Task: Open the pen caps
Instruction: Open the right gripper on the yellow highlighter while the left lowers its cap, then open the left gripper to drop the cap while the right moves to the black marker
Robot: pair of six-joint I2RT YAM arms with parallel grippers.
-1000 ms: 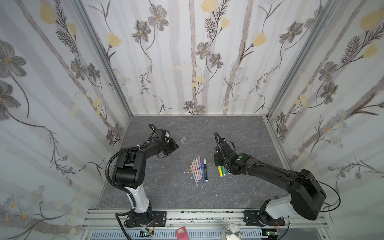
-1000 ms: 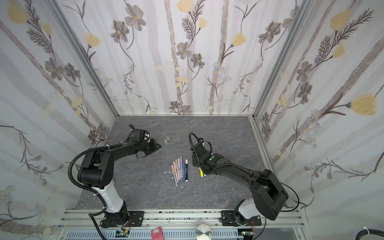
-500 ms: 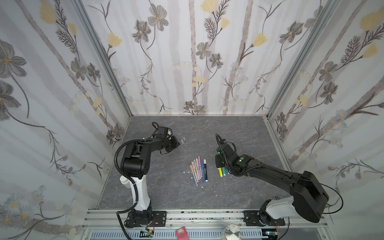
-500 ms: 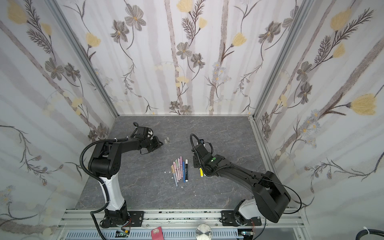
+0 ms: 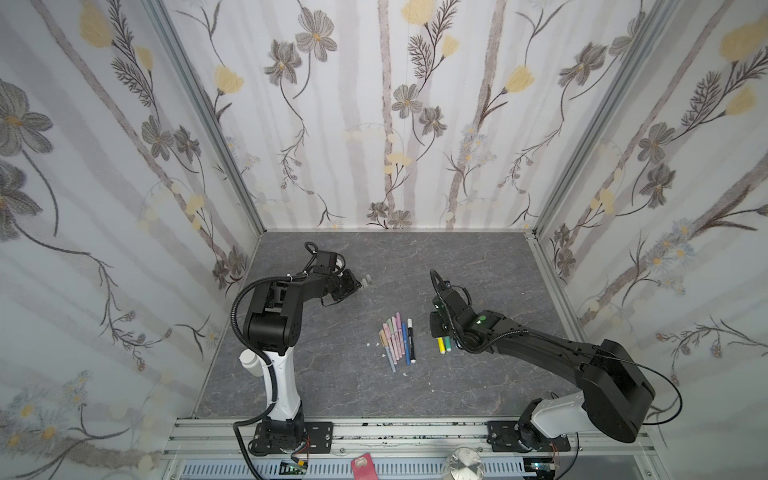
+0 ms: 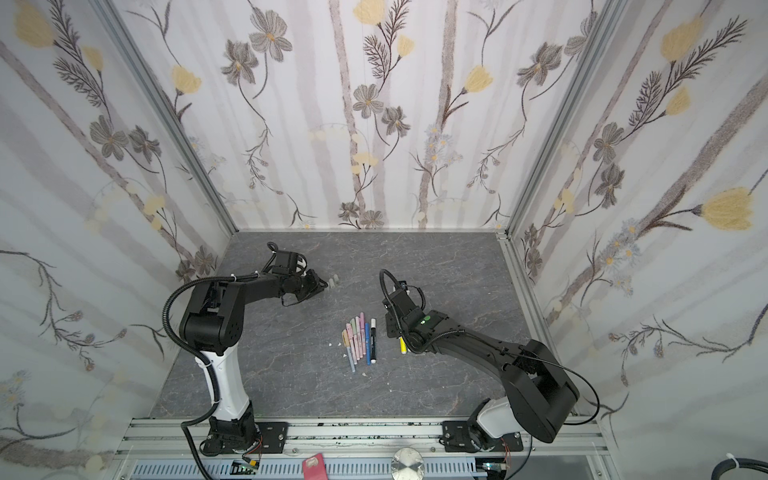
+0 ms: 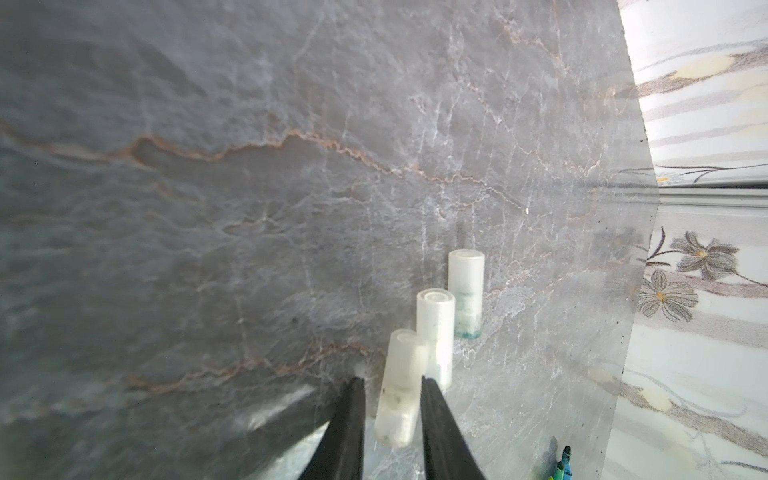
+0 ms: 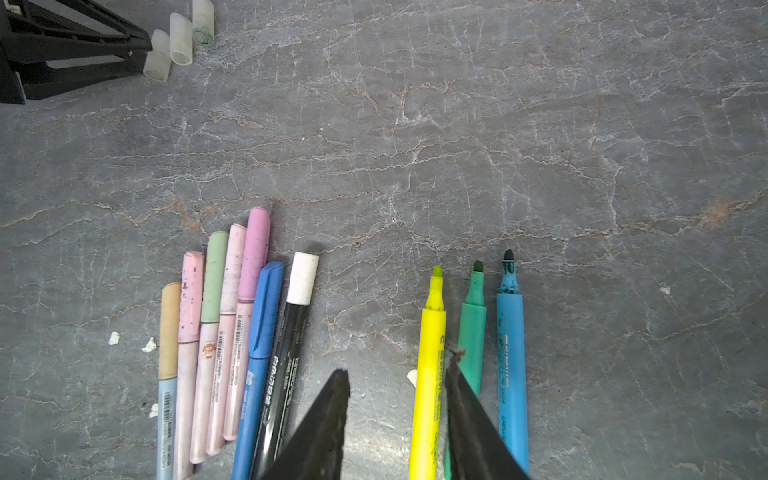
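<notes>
"Over at the back left of the grey marbled desk (image 5: 478,266), what was the left tool (image 7: 392,380) doing?"

"It lay low along the desk with a frosted white plastic cap (image 7: 405,357) between its jaws. Bare desk showed on one side of the cap, so I'd call the jaws loose, not pinched. A second frosted cap (image 7: 434,332) and a third frosted cap (image 7: 466,295) lay just beyond it, side by side."

"And the right tool (image 8: 397,370)?"

"Parted and empty, hanging over the bare-tipped yellow highlighter (image 8: 432,353). The uncapped green marker (image 8: 473,320) and uncapped blue marker (image 8: 511,332) lay just beside that."

"What remained to be done?"

"The row of seven capped pens (image 8: 230,311), mid-desk between the arms. Seen from above, it lay near the right tool, to its left, and well apart from the left tool, so the right arm (image 6: 478,345) was nearer. The pens' long axes ran roughly front to back, caps toward the back wall. The black pen with the white cap (image 8: 297,328) was closest. I'd guess a short sideways shift would do, jaws set across the barrel."

"How were the arms posed?"

"The right arm stretched low from the front rail, wrist bent down. The left arm (image 5: 307,286) was folded at the elbow, forearm near level, tool pointing toward the middle."
</notes>
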